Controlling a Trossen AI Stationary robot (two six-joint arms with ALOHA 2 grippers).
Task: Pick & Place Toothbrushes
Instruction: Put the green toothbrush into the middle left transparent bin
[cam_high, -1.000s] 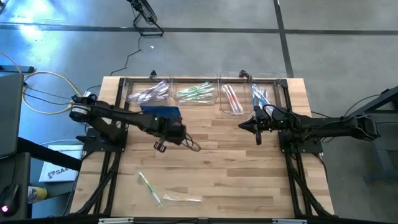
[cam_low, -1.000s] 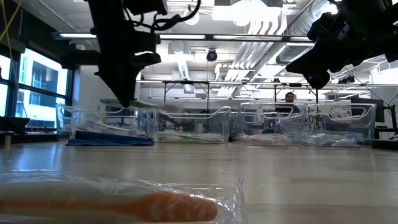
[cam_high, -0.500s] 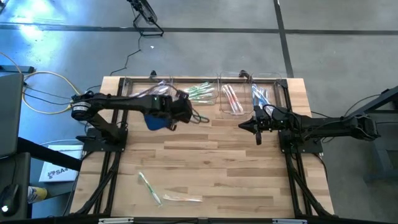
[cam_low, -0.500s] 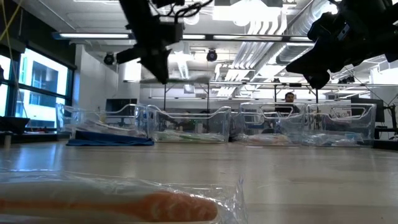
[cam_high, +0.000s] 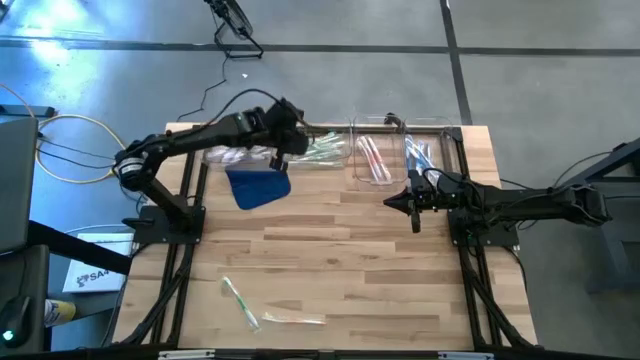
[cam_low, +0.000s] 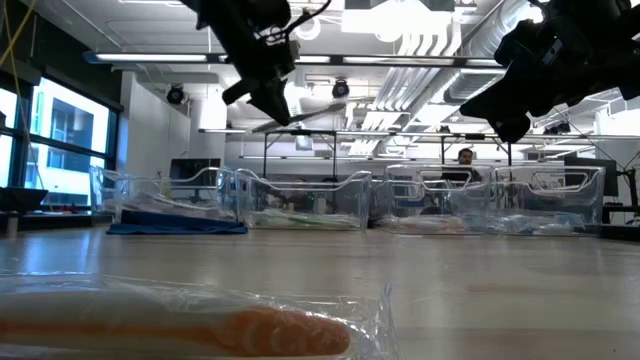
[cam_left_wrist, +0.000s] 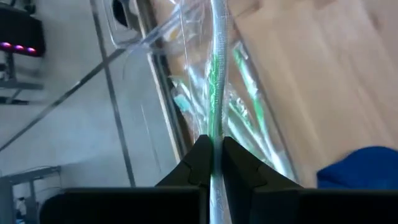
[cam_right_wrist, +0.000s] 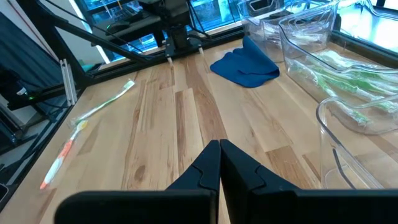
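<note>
My left gripper (cam_high: 284, 150) (cam_left_wrist: 214, 149) is shut on a green toothbrush in clear wrapping (cam_left_wrist: 216, 74), high over the clear bin of green toothbrushes (cam_high: 316, 150) at the far edge. In the low view the left gripper (cam_low: 274, 104) hangs well above the bins, and the toothbrush (cam_low: 305, 118) sticks out from it. A green toothbrush (cam_high: 238, 300) and an orange wrapped one (cam_high: 293, 318) lie flat on the table near its near edge. My right gripper (cam_high: 411, 206) (cam_right_wrist: 219, 155) is shut and waits above the table's right half. My left gripper pinches the wrapped green toothbrush's handle (cam_left_wrist: 214, 134) between its two fingers. The stick runs out on both sides of the fingertips, about crosswise to them. It is lifted clear and hangs over the bin of green toothbrushes.
Four clear bins stand in a row along the far edge: whitish-pink (cam_high: 240, 150), green, pink (cam_high: 372, 158) and blue (cam_high: 420, 155) toothbrushes. A blue cloth (cam_high: 258, 187) lies in front of the left bins. Bare wood spans the table's middle (cam_high: 340, 260).
My left gripper has carried the toothbrush from over the table's middle toward the far edge, rising as it went, and now stands over the green bin. It has stayed shut on the toothbrush.
</note>
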